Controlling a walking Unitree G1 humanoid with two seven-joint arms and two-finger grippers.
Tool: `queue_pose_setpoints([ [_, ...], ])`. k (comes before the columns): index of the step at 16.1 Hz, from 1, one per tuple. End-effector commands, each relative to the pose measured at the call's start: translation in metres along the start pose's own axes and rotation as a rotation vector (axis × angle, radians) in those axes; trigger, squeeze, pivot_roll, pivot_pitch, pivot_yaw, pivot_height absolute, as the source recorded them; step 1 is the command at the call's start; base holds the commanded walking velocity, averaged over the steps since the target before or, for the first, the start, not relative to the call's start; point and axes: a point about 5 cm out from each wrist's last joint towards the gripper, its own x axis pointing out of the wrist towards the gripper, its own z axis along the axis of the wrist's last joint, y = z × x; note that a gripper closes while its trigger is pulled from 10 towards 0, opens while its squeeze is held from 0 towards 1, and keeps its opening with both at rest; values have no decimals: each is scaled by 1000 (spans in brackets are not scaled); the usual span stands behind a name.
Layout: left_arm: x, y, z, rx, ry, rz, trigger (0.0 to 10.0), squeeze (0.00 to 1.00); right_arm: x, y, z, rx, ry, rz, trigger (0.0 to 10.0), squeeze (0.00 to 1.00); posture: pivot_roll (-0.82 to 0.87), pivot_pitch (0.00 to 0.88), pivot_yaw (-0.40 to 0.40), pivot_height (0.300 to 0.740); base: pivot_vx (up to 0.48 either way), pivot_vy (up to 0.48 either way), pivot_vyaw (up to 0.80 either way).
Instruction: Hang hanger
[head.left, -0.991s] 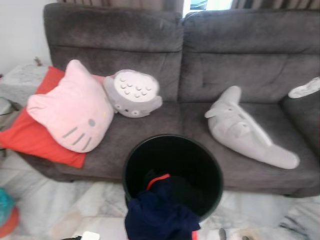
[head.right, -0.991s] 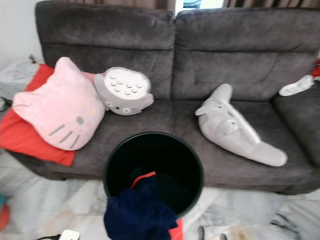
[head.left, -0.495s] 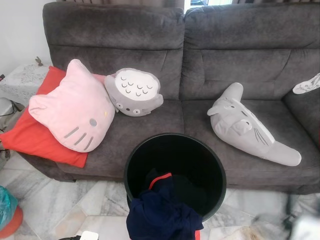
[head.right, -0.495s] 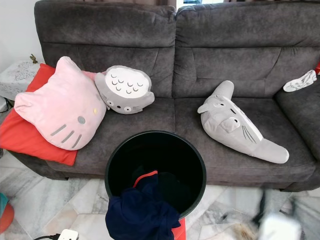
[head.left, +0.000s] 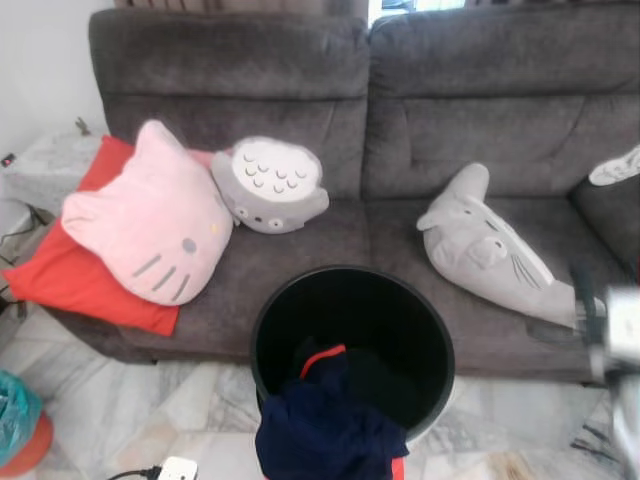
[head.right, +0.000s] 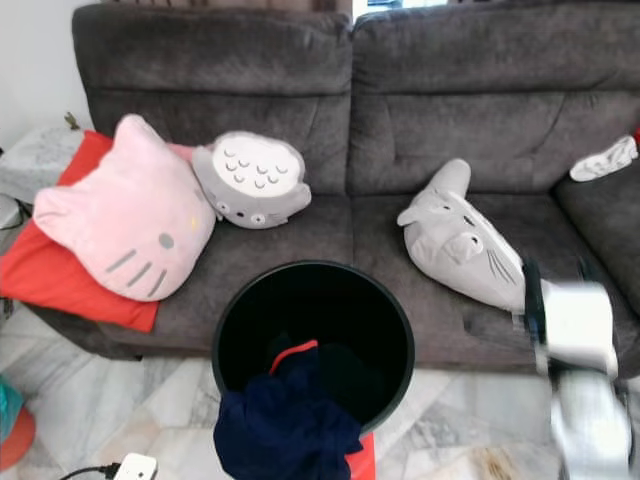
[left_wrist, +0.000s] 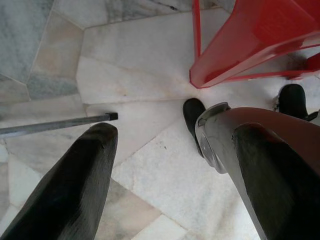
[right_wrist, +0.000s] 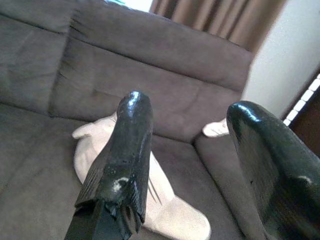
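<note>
A round black bin (head.right: 385, 330) stands on the floor in front of the dark grey sofa (head.right: 300, 80). Dark navy clothing with a red edge (head.right: 285, 420) spills over the bin's near rim. My right gripper (head.right: 558, 278) is raised at the right, blurred, beside the sofa seat's front. In the right wrist view the right gripper (right_wrist: 187, 107) is open and empty, pointing at the grey plush (right_wrist: 155, 185) on the seat. My left gripper (left_wrist: 175, 135) hangs open above the marble floor, with a thin grey rod (left_wrist: 55, 125) lying below it.
On the sofa lie a pink cat cushion (head.right: 125, 220) on a red pillow (head.right: 50, 270), a round grey plush (head.right: 252, 180), a long grey plush (head.right: 455, 240) and a white cloth (head.right: 603, 158). A red plastic stool (left_wrist: 250, 40) stands by my foot (left_wrist: 192, 112).
My right arm has risen from the bottom right corner to the height of the sofa seat's front. The bin, clothing and cushions stay in place.
</note>
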Motion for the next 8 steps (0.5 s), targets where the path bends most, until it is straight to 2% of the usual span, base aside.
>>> queue_pose_setpoints([
  [1,-1,2,-6,-6,22,11,10000,0,19,8,0,-13,47,104,10000,0,-99,0,53,740,0,0,0],
  [2,-1,3,-5,-5,20,13,10000,0,40,18,14,-3,6,212,10000,0,-90,0,52,740,0,0,0],
  [3,-1,3,-4,-4,20,14,10000,0,46,24,19,8,2,259,10000,0,-88,0,52,740,0,0,0],
  [4,-1,3,-4,-9,18,17,10000,0,50,34,26,-23,-30,344,10000,0,-84,0,51,740,0,0,0],
  [6,-1,4,-4,-10,19,21,10000,0,51,68,41,-50,-85,589,10000,0,-79,0,55,740,0,0,0],
  [7,-1,4,-4,-10,19,21,10000,0,50,77,44,-44,-92,645,10000,0,-80,0,55,740,0,0,0],
  [8,-1,5,-4,-8,21,22,10000,0,43,104,46,-40,-99,822,10000,0,-75,0,57,740,0,0,0],
])
